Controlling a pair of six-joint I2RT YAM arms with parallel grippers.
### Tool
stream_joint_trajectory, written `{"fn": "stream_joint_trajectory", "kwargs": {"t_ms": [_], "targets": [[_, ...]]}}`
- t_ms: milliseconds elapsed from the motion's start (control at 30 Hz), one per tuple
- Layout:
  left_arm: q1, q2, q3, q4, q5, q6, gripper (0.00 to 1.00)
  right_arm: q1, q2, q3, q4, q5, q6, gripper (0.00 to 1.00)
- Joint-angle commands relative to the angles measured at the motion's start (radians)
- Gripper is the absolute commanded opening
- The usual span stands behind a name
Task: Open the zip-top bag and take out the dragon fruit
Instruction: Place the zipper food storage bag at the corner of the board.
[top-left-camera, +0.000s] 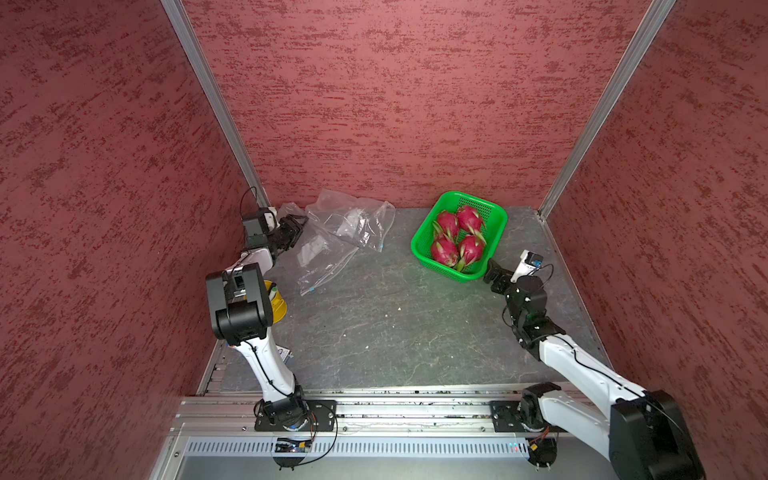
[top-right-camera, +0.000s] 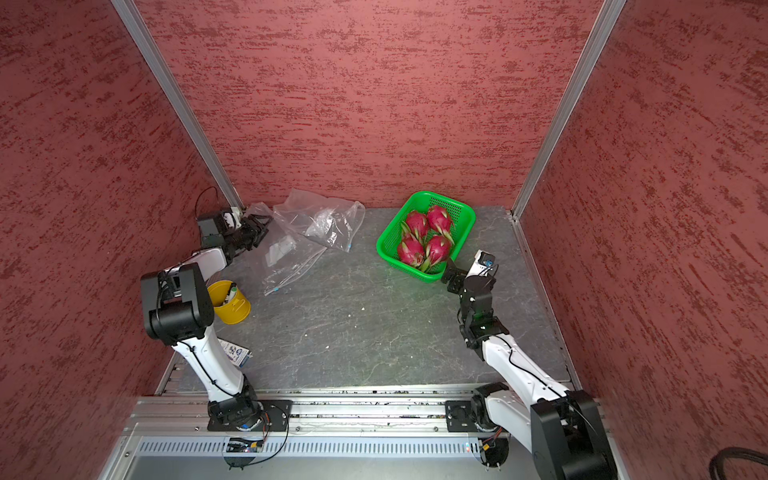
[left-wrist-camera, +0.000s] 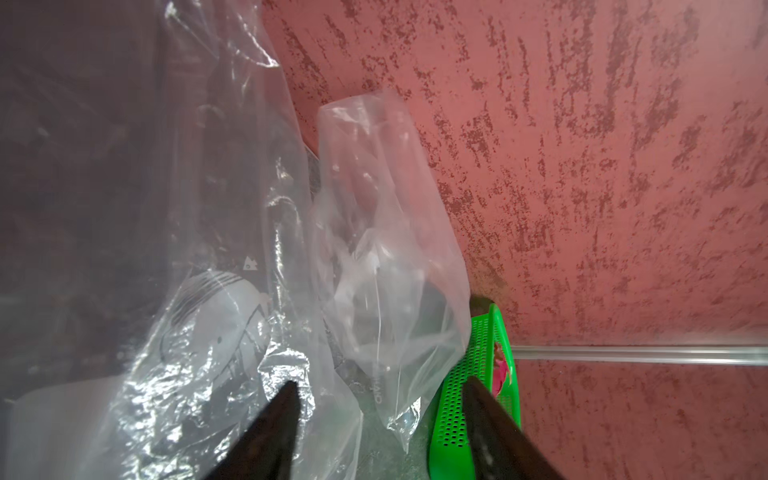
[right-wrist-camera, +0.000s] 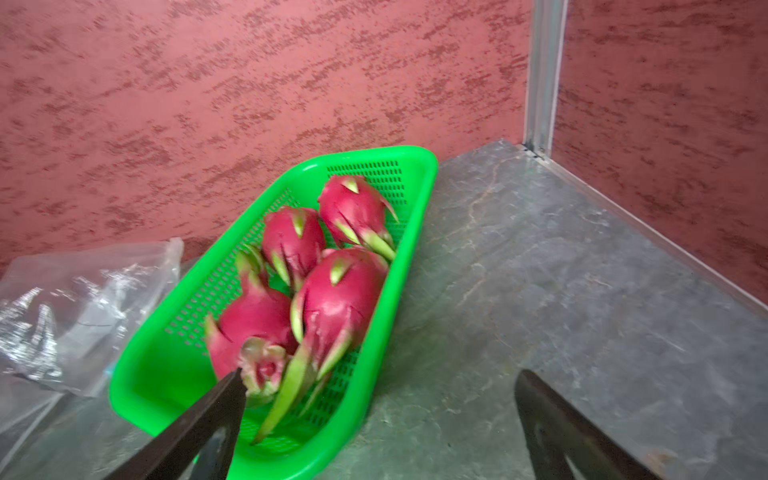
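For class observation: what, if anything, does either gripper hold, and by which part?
Nothing: left gripper open beside clear plastic bags, right gripper open by green mesh basket.

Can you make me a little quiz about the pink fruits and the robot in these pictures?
1. Count: how many dragon fruit lie in the green basket?
2. True or false: one fruit is inside the clear bags.
3. Pick one. The right gripper is:
A) shut on a fruit
B) open, near the basket
C) inside a bag

Key: 1. four; 2. false, all the fruits are in the basket; 3. B
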Motion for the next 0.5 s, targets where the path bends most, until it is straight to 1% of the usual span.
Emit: {"fn": "stream_joint_trajectory", "kwargs": {"t_ms": [0,67,133,233,367,433,467], "targets": [[0.007,-0.062,-0.015,-0.013,-0.004,0.021,1.0,-0.035,0.0,-0.038,0.098,0.114,-0.084,0.99],[0.005,-0.109,-0.033,-0.02,-0.008,0.035,1.0,-0.057,0.004,-0.045,0.13,0.143,-0.127,0.99],[0.001,-0.175,-0.063,-0.037,-0.024,0.064,1.0,-0.083,0.037,-0.069,0.215,0.152,-0.173,0.99],[-0.013,-0.299,-0.127,-0.084,-0.073,0.134,1.0,-0.112,0.129,-0.097,0.369,0.121,-0.19,0.99],[-0.044,-0.481,-0.233,-0.164,-0.187,0.262,1.0,-0.123,0.3,-0.126,0.664,0.079,-0.256,0.99],[-0.067,-0.58,-0.295,-0.205,-0.289,0.343,1.0,-0.124,0.361,-0.09,0.679,0.098,-0.298,0.99],[-0.08,-0.627,-0.327,-0.21,-0.343,0.378,1.0,-0.125,0.376,-0.102,0.743,0.097,-0.321,0.99]]}}
